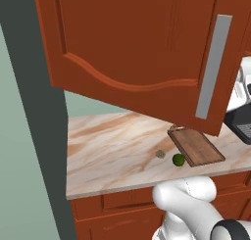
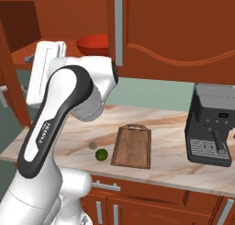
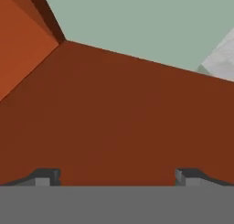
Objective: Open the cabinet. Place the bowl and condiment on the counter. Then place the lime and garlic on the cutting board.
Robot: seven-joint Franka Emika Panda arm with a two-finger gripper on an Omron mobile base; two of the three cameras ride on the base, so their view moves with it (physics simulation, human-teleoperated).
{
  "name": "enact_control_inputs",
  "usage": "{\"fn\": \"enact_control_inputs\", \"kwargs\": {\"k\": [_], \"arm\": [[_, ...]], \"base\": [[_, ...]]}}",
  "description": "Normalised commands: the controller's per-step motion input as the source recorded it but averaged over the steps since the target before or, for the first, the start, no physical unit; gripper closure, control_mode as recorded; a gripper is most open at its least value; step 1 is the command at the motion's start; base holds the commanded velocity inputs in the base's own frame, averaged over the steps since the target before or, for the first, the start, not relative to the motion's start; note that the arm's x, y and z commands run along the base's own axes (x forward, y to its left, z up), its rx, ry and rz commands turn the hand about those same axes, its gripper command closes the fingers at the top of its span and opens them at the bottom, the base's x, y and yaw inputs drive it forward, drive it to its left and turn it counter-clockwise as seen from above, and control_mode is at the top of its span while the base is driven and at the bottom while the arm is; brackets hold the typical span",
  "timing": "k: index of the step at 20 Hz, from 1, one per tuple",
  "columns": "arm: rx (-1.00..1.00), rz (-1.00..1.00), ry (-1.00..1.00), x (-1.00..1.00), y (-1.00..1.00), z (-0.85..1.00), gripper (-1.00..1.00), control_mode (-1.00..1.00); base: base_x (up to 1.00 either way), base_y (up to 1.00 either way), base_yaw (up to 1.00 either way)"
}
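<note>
The cabinet (image 2: 179,31) hangs above the counter (image 1: 112,151), one door swung wide toward me, and inside it on the shelf sits the red bowl (image 2: 93,45), which I judge lies just right of my raised hand and a little farther in. My gripper (image 3: 117,175) is released, fingers spread wide with nothing between them, facing bare wood. On the counter below, the cutting board (image 2: 133,147) lies with its long axis running near to far, the lime (image 2: 101,154) just left of it, the garlic (image 2: 93,146) beside the lime.
</note>
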Motion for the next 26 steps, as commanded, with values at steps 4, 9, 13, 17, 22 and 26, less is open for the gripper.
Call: {"fn": "enact_control_inputs", "kwargs": {"k": [4, 9, 13, 17, 22, 26], "arm": [[0.00, 0.01, 0.19, -0.13, 0.58, 0.10, -1.00, -1.00], [0.00, 0.00, 0.22, -0.17, 0.77, 0.10, -1.00, -1.00], [0.00, 0.00, 0.23, -0.12, 0.81, 0.04, -1.00, -1.00], [0.00, 0.00, 0.22, -0.15, 0.77, 0.06, -1.00, -1.00], [0.00, 0.00, 0.21, -0.20, 0.74, 0.12, -1.00, -1.00], [0.00, 0.00, 0.20, -0.22, 0.83, 0.09, -1.00, -1.00]], "base": [[0.00, 0.00, 0.00], [0.00, 0.00, 0.00], [0.00, 0.00, 0.00], [0.00, 0.00, 0.00], [0.00, 0.00, 0.00], [0.00, 0.00, 0.00]]}}
